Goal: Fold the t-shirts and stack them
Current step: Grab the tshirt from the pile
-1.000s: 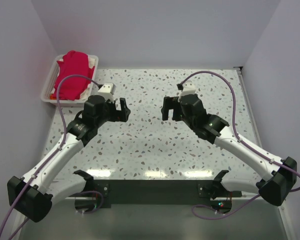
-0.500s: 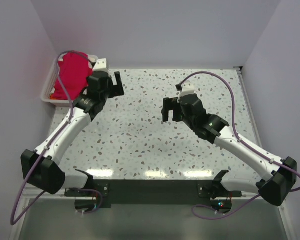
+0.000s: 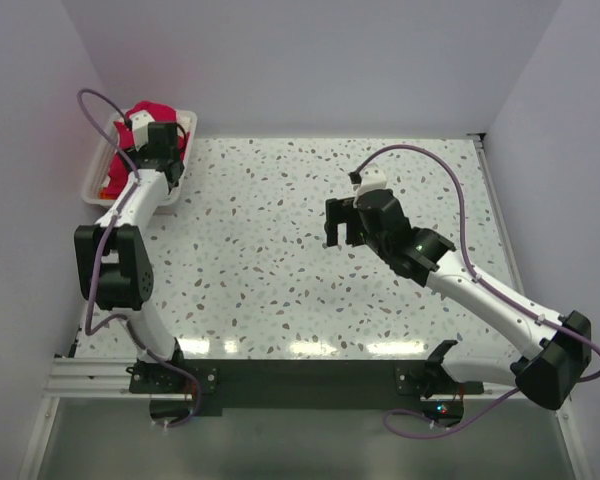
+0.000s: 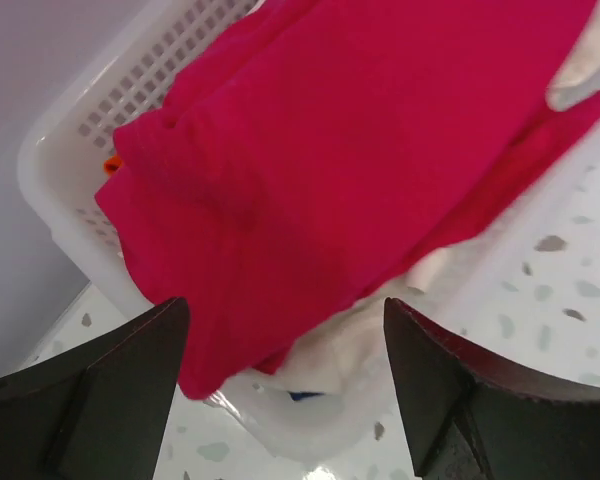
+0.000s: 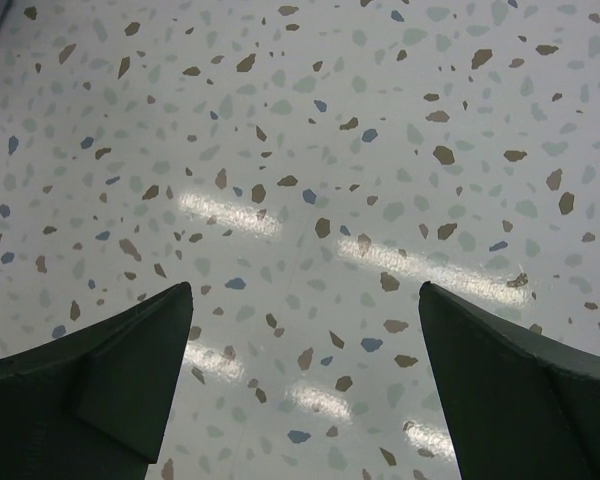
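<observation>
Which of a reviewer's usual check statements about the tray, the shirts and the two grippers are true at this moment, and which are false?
1. The crimson-red cloth t-shirt lies in the white plastic lattice tray. True.
2. The left gripper is shut on the red shirt. False: its jaws stand open above the shirt and hold nothing.
3. The right gripper is open over the speckled tabletop and holds nothing. True.
4. The tray sits at the table's far right corner. False: it is at the far left corner.
5. Cream-white cloth shows from under the red shirt's lower edge. True.
</observation>
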